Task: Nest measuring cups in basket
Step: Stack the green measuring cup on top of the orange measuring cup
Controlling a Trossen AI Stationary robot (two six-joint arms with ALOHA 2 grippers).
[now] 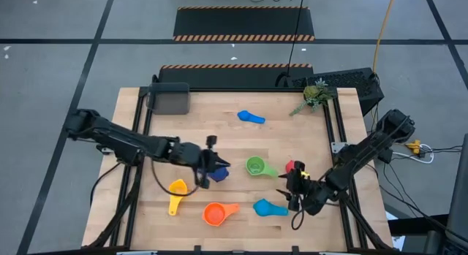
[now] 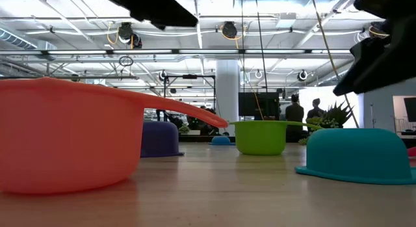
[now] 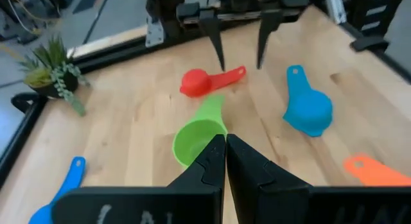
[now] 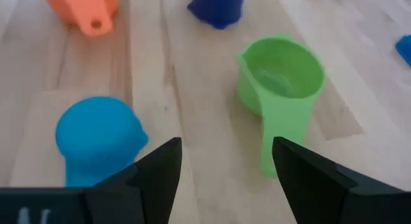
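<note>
Right gripper [image 1: 291,188], lower right of the high view: fingers spread wide, holding nothing, poised above the table between the red cup [image 1: 292,167] and the nearer light blue cup [image 1: 268,207]. Left gripper [image 1: 213,169], centre-left of the high view: fingers pressed together, empty, just beside the dark blue cup [image 1: 219,174].

Table [image 1: 219,142]: light wood, filling the middle of the high view.

Basket [image 1: 170,99]: dark grey, upper left corner of the table, long axis running left-right, no cup in it.

Plant sprig [image 1: 314,96]: upper right corner of the table.

Measuring cups, all loose on the wood:
- Orange cup [image 1: 217,212], bottom centre, handle pointing right.
- Yellow cup [image 1: 177,191], lower left, handle pointing down the frame.
- Green cup [image 1: 257,166], centre, mouth up, handle pointing right and slightly down.
- Nearer light blue cup, lower centre-right, lying mouth down, handle pointing right.
- Far light blue cup [image 1: 250,117], upper centre, handle pointing right and slightly down.
- Dark blue cup, centre-left, mouth down; handle direction cannot be told.
- Red cup, right of the green one; in the left wrist view [image 3: 196,82] its handle runs away from the bowl toward the right arm.
</note>
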